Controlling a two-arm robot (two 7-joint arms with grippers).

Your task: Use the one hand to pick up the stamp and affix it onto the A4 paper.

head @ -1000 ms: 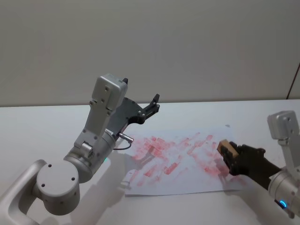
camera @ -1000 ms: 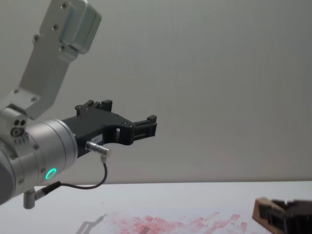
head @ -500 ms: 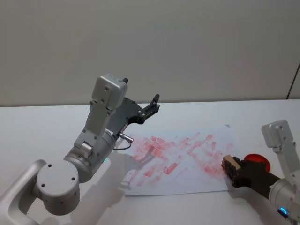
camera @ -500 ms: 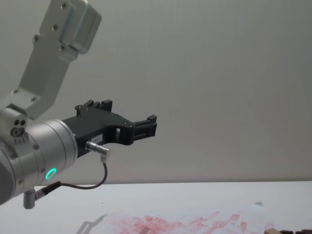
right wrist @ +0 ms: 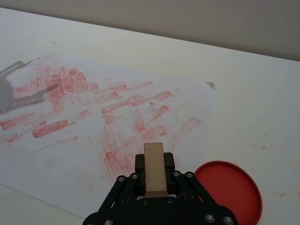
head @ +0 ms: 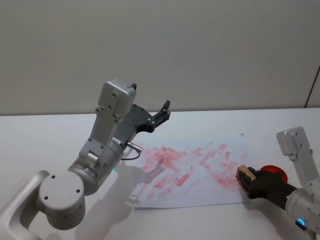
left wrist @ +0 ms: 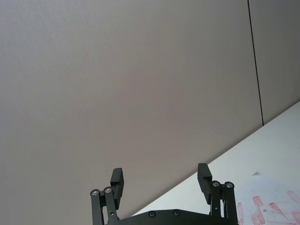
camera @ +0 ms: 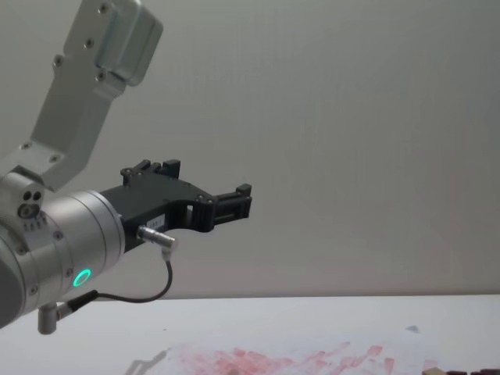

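In the head view, the right claw is reaching in from the near right, clamping the stamp tight between its fingers at the near right edge of the A4 paper, which is lying flat on the white counter. Whether the block is touching the sheet cannot be told. A red disc is sitting on the counter just beside the paper's right edge, behind the claw. The left claw is hanging raised in the air past the sheet's far left corner. In the left wrist view, the left claw is standing wide open, gripping nothing, and pointing at the bare wall, with a printed corner of the paper lying below. In the right wrist view, the stamp is sticking out between the black fingers of the right claw, over the red-smudged paper, with the red disc lying just beside it. In the chest view, the left claw is hovering high above the paper.
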